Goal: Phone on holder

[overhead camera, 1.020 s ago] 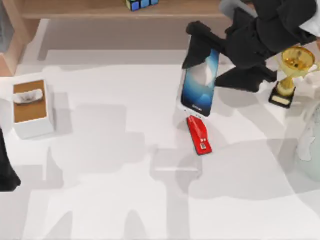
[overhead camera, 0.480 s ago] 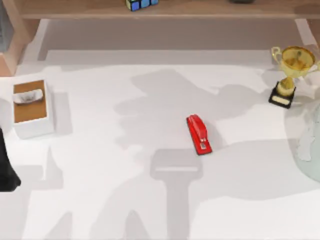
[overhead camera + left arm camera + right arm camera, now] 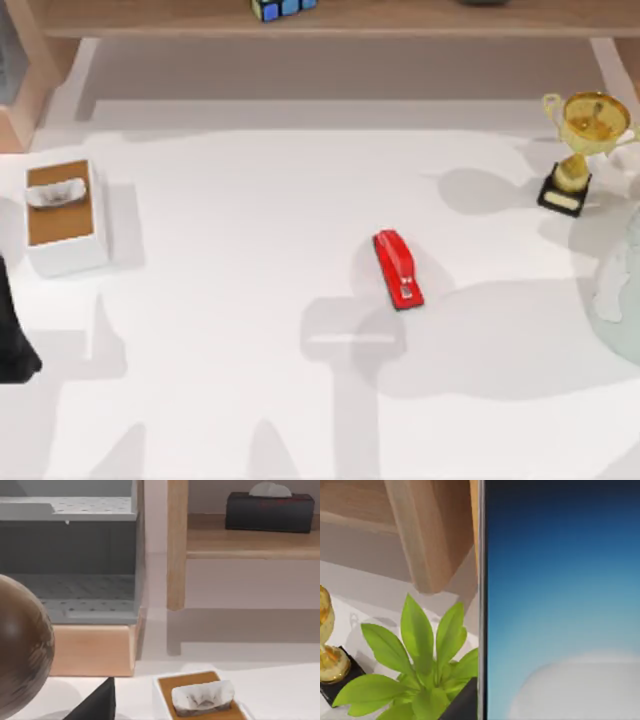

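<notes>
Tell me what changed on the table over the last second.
A second ago the right arm held the phone just behind the red stapler in the top view; arm and phone have since left that view, and the phone's screen now sits close before the right wrist camera. The stapler, trophy and tissue box stayed put.

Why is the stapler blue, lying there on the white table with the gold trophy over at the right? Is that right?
Not quite. The stapler is red, not blue; the top view shows it. The rest holds: it lies on the white table, and the gold trophy stands at the right.
</notes>
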`<action>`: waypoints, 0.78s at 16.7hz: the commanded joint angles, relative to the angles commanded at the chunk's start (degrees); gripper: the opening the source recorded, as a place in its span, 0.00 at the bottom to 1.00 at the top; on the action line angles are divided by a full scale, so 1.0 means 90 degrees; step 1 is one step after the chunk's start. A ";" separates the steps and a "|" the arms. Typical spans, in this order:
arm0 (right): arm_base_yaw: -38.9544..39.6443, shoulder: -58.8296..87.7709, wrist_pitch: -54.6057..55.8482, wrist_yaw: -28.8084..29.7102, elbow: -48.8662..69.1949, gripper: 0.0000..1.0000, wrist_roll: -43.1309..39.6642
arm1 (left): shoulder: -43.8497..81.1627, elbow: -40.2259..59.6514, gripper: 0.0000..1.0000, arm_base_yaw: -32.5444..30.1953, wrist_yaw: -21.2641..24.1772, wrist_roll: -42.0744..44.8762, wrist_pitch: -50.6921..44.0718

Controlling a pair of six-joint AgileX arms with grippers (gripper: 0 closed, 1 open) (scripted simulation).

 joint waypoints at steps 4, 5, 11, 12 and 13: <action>-0.1102 0.0059 0.0091 -0.0223 -0.0602 0.00 -0.0962 | 0.0000 0.0000 1.00 0.0000 0.0000 0.0000 0.0000; -0.1294 0.0077 0.0102 -0.0248 -0.0746 0.00 -0.1121 | 0.0000 0.0000 1.00 0.0000 0.0000 0.0000 0.0000; -0.1697 0.0123 0.0107 -0.0295 -0.1062 0.00 -0.1431 | 0.0000 0.0000 1.00 0.0000 0.0000 0.0000 0.0000; -0.1697 0.0123 0.0107 -0.0295 -0.1062 0.00 -0.1431 | 0.0000 0.0000 1.00 0.0000 0.0000 0.0000 0.0000; -0.1697 0.0123 0.0107 -0.0295 -0.1062 0.00 -0.1431 | 0.0000 0.0000 1.00 0.0000 0.0000 0.0000 0.0000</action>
